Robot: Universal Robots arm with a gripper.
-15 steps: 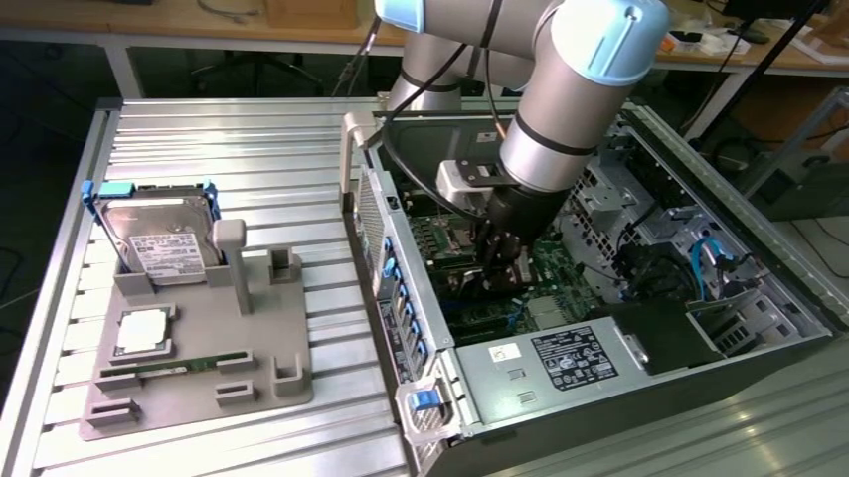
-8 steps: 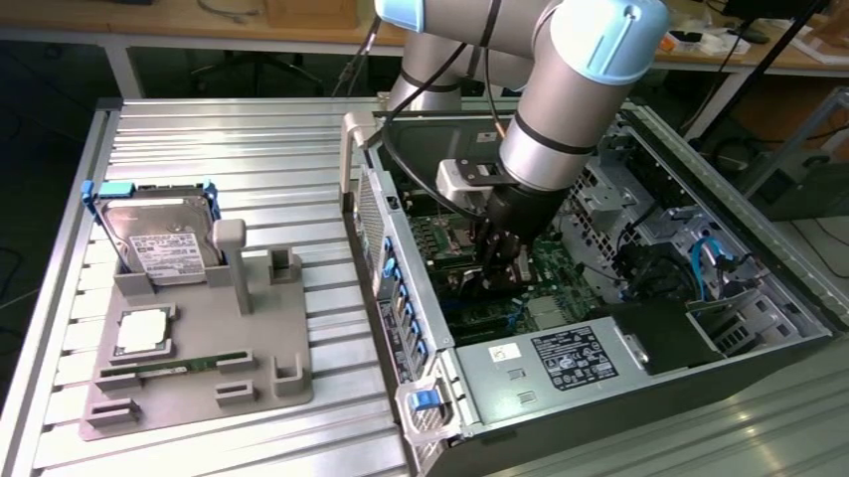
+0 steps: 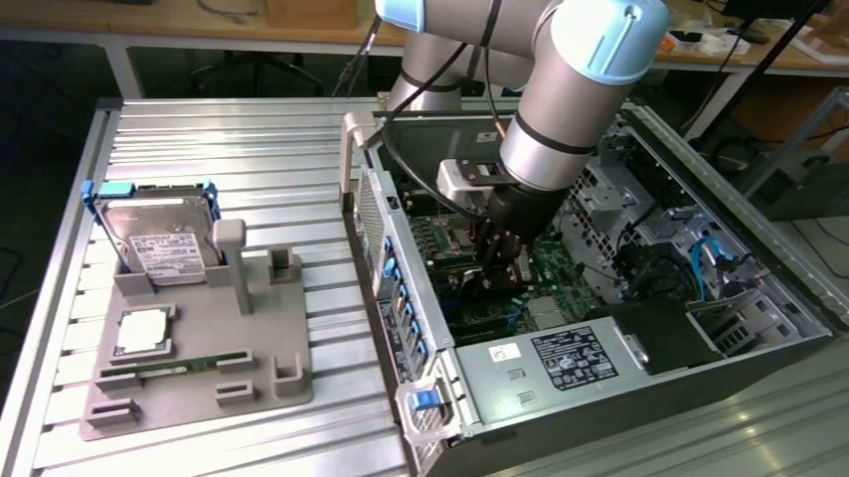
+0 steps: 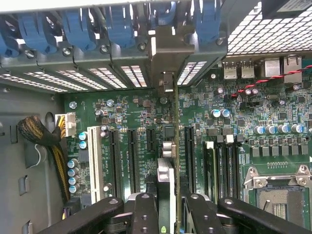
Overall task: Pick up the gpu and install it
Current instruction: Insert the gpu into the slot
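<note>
Inside the open computer case (image 3: pixel 558 363), my gripper (image 3: pixel 496 266) reaches down over the green motherboard (image 3: pixel 558 298). In the wrist view the gpu (image 4: pixel 167 161) appears edge-on as a thin card between my two black fingers (image 4: pixel 145 214); my gripper (image 4: pixel 171 217) is shut on it. The card's silver bracket end (image 4: pixel 165 80) stands against the case's rear slot openings. The card runs along the motherboard between two long black expansion slots (image 4: pixel 132 156). I cannot tell whether its edge sits in a slot.
Blue slot latches (image 4: pixel 78 27) line the rear wall of the case. Memory slots (image 4: pixel 222 165), a processor socket (image 4: pixel 278 195) and a yellow-black cable bundle (image 4: pixel 39 134) surround the card. On the table, a grey fixture (image 3: pixel 199 393) holds a hard drive (image 3: pixel 159 238) and a memory stick (image 3: pixel 173 366).
</note>
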